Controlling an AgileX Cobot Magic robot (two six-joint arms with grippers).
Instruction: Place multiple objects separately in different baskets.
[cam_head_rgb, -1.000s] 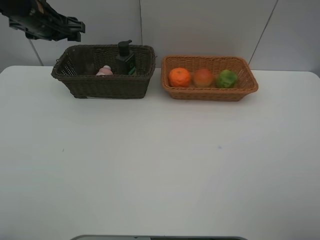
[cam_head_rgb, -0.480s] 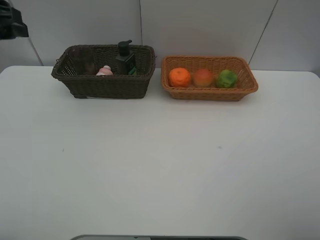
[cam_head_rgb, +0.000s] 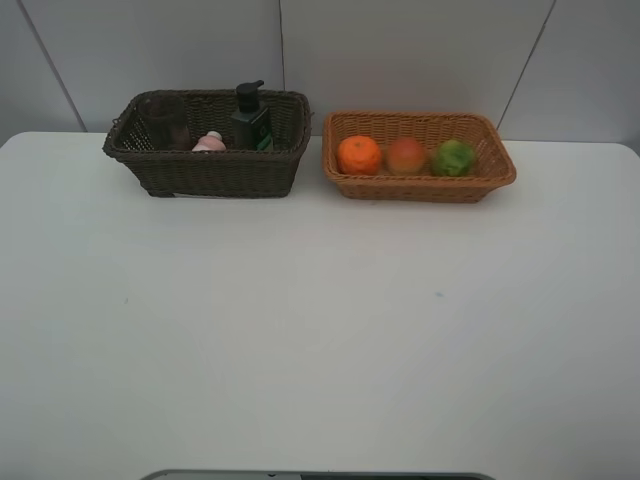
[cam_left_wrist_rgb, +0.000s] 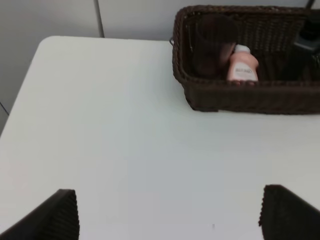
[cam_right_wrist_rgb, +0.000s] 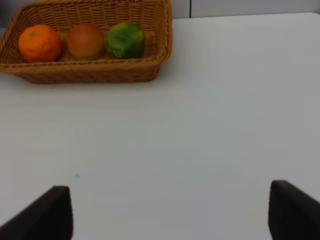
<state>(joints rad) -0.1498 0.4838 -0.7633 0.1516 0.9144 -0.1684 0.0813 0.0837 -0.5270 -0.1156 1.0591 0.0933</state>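
place: robot test bench / lab | evidence: bare white table (cam_head_rgb: 320, 330), plain grey panelled wall (cam_head_rgb: 400, 50) behind it | props: two wicker baskets (cam_head_rgb: 205, 170) staged at far edge

You see the dark brown woven wicker basket (cam_left_wrist_rgb: 240, 95) sitting on the flat white table (cam_left_wrist_rgb: 125, 130), close to the table's far edge. Inside the basket, a see-through mauve cup (cam_left_wrist_rgb: 212, 47) stands up near the basket's end wall. Right beside the cup, touching it or almost touching, is a pink tube with a white cap (cam_left_wrist_rgb: 242, 65), cap pointing up. A dark pump bottle (cam_left_wrist_rgb: 310, 40) peeks in at the other side of the basket, well apart from the tube. Your left gripper (cam_left_wrist_rgb: 170, 215) hangs over bare table, well apart from the basket. Its two black fingertips (cam_left_wrist_rgb: 60, 215) stand wide apart with nothing between them.
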